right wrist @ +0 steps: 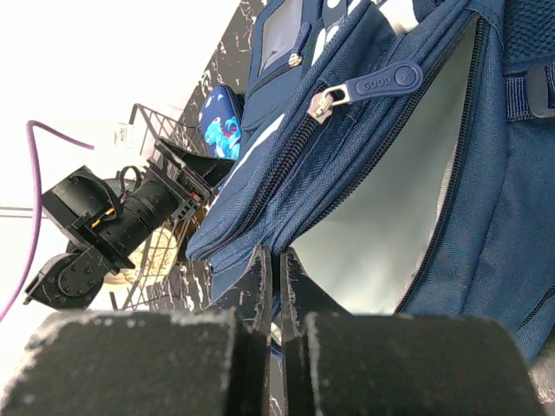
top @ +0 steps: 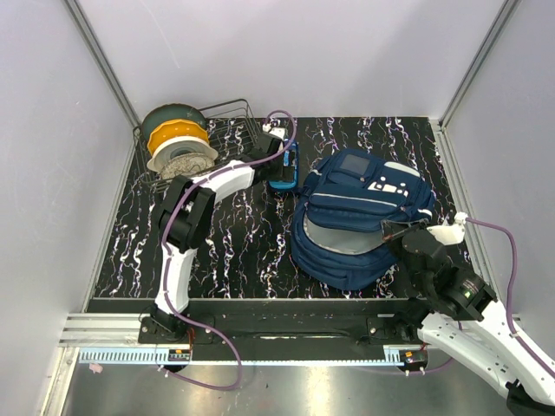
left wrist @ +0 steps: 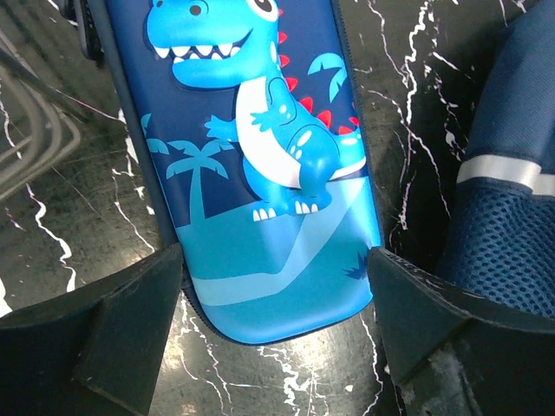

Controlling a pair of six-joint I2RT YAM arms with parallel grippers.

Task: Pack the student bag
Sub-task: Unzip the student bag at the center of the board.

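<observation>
L gripper (left wrist: 277, 260): jaws spread wide, one finger (left wrist: 113, 321) each side of the pencil case (left wrist: 260, 156) at its rounded end. Pads sit right at the case edges; can't tell if they touch. Case lies flat on the table (left wrist: 416, 104). It's a glossy hard shell, blue w/ a raised dinosaur, curved corners. Room: a thin strip of bare tabletop on one side before the bag's mesh pocket, wire rack (top: 234, 121) bars close on the other.

R gripper (right wrist: 273, 269): jaws closed tight, tips together at the edge of the bag (top: 364, 199) opening. Looks like I've got the fabric rim pinched. Opening gapes, smooth pale grey lining (right wrist: 390, 225) showing, zipper pull (right wrist: 373, 85) at the upper lip.

Bag sits on the table's right half, just beside the case: navy woven fabric, white stripes, soft and slumped. Tabletop is black w/ white marble veins; most free space is front-left, between the arms. Stack of bowls (top: 178, 139) in the rack, far-left corner.
</observation>
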